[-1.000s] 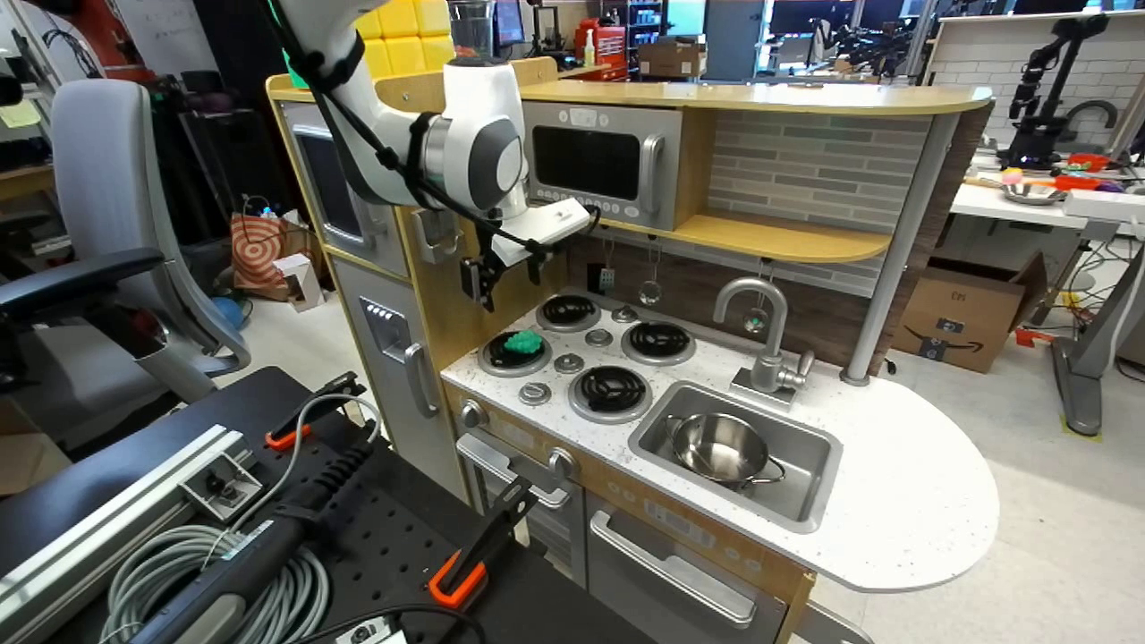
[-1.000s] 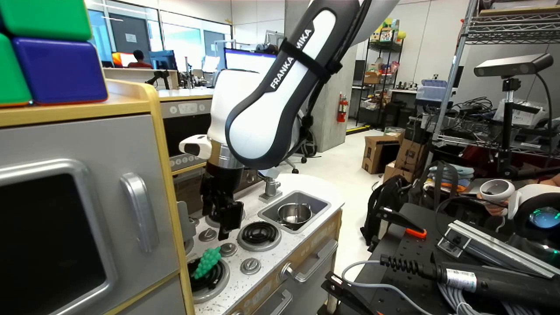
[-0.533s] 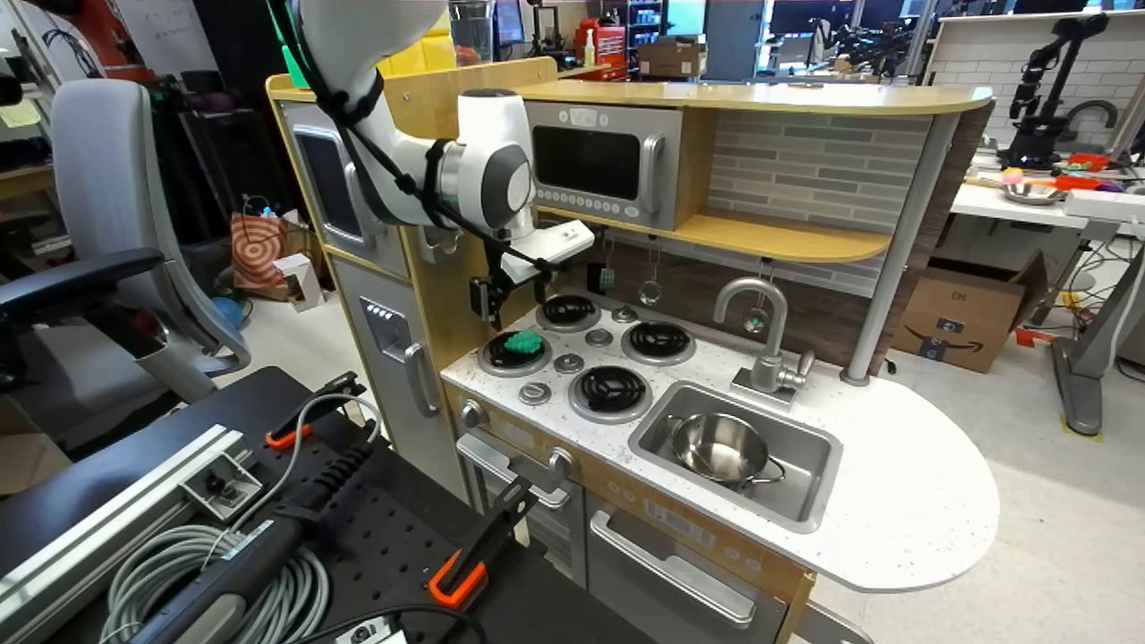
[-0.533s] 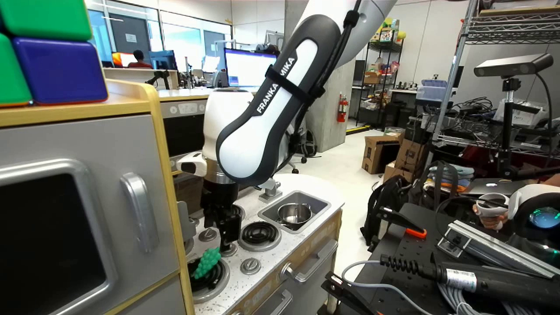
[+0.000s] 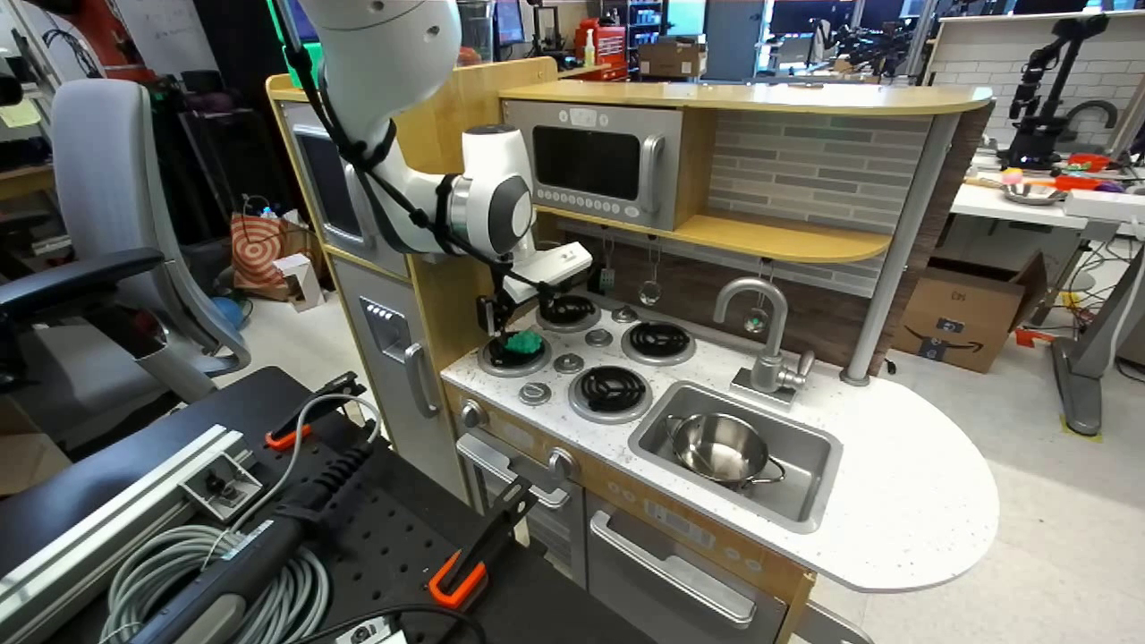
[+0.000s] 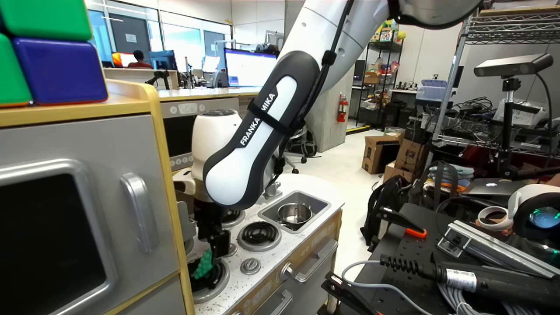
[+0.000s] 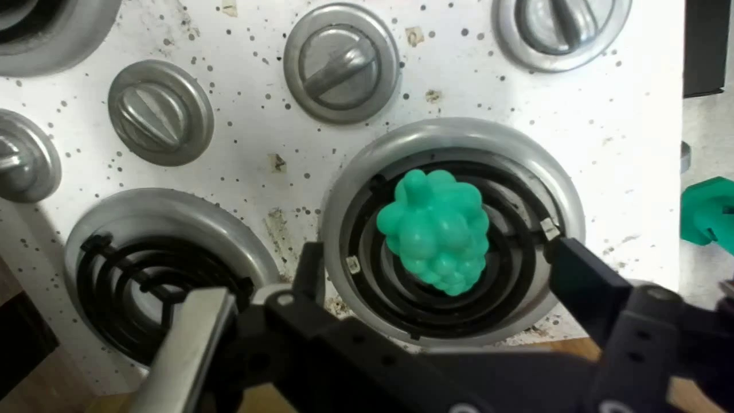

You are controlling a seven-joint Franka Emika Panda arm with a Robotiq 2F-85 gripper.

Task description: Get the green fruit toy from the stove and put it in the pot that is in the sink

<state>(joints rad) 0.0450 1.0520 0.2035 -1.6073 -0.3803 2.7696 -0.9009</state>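
Observation:
The green fruit toy [image 7: 437, 229], a grape-like bunch, lies on one burner of the white stove [image 7: 246, 166]. It shows in both exterior views [image 5: 523, 343] [image 6: 203, 267]. My gripper [image 7: 438, 252] is open and empty above that burner, with one finger on each side of the toy in the wrist view. In the exterior views the gripper [image 5: 514, 320] hangs just above the toy and partly covers it [image 6: 216, 249]. I cannot tell the exact height gap. The silver pot [image 5: 718, 449] sits in the sink [image 5: 825, 503]; both also show in an exterior view, pot [image 6: 294, 214] and sink rim [image 6: 323, 206].
A tall wooden cabinet side [image 5: 447, 304] stands close beside the toy's burner. A toy microwave [image 5: 595, 161] and shelf [image 5: 778, 234] overhang the back of the stove. Control knobs [image 7: 341, 63] stick up between the burners. A curved faucet [image 5: 759, 331] rises behind the sink.
The arm has come down, bringing the open gripper from above the stove to just above the green fruit toy. The toy, pot and sink have not moved.

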